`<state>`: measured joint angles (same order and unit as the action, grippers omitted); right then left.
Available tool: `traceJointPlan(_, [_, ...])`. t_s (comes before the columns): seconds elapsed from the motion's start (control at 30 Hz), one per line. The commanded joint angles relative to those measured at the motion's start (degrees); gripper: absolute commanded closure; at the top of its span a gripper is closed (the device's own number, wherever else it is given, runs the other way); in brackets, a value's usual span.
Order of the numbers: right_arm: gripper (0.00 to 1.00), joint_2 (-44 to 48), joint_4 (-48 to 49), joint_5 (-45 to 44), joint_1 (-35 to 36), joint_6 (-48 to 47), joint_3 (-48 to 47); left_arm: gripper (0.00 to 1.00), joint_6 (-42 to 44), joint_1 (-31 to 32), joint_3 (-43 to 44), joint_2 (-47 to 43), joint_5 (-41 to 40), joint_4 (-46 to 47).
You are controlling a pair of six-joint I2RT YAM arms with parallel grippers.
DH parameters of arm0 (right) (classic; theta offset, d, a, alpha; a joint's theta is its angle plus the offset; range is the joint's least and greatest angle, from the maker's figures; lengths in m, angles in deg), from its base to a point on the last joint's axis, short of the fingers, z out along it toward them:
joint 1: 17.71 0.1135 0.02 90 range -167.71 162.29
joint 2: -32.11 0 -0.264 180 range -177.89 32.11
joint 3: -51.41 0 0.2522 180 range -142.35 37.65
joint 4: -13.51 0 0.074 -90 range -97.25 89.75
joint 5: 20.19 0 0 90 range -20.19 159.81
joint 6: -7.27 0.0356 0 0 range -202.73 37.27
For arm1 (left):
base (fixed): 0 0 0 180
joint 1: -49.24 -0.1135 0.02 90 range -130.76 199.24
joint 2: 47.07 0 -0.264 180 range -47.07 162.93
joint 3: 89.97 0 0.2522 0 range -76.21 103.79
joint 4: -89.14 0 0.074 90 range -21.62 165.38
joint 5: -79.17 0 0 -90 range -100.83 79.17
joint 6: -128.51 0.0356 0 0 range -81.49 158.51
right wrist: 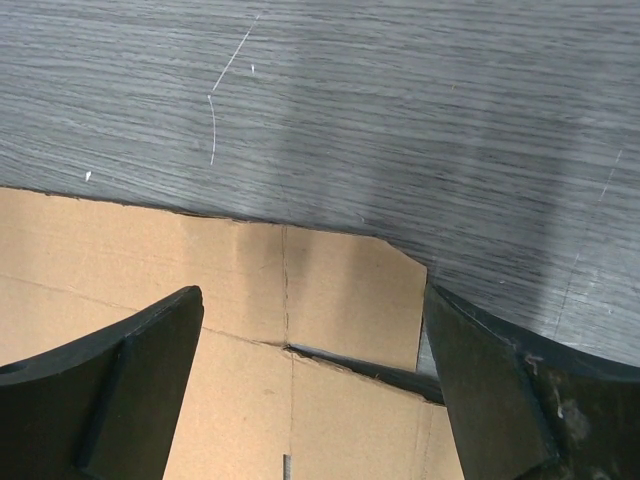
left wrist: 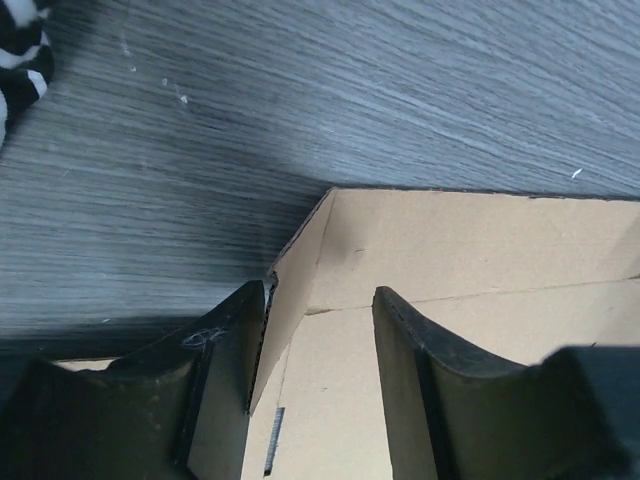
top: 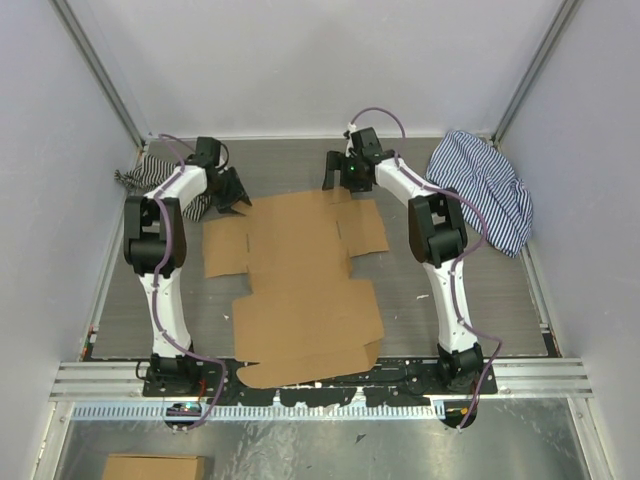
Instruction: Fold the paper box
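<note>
The paper box (top: 300, 280) is a brown die-cut cardboard sheet lying mostly flat in the middle of the table. My left gripper (top: 232, 192) is at its far left corner. In the left wrist view the left gripper (left wrist: 320, 293) is open. It straddles a small corner flap (left wrist: 295, 270) that stands up against the left finger (left wrist: 225, 350). My right gripper (top: 337, 172) is at the sheet's far right edge. In the right wrist view the right gripper (right wrist: 312, 298) is open wide, low over a flat corner tab (right wrist: 350, 290) with a slit below it.
A blue-striped cloth (top: 485, 190) lies at the far right. A dark striped cloth (top: 150, 178) lies at the far left behind the left arm, and its edge shows in the left wrist view (left wrist: 20, 50). Another cardboard piece (top: 155, 467) lies below the table's front rail.
</note>
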<state>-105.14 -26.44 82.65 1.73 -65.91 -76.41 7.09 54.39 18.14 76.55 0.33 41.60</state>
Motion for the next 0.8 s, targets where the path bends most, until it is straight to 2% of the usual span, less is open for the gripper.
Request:
traceJointPlan(0.0, [0.04,4.0,-0.1,2.7,0.1,0.1,2.8,0.46,0.5,0.1,-0.8,-0.3,1.7,2.0])
traceJointPlan(0.2, [0.06,6.0,1.3,8.0,0.3,1.9,3.7,0.47,0.4,0.2,-1.2,-0.2,2.0,1.8])
traceJointPlan(0.77, [0.07,10.9,2.6,11.8,3.2,3.5,4.8,0.57,0.1,1.4,-1.6,1.3,2.9,1.8])
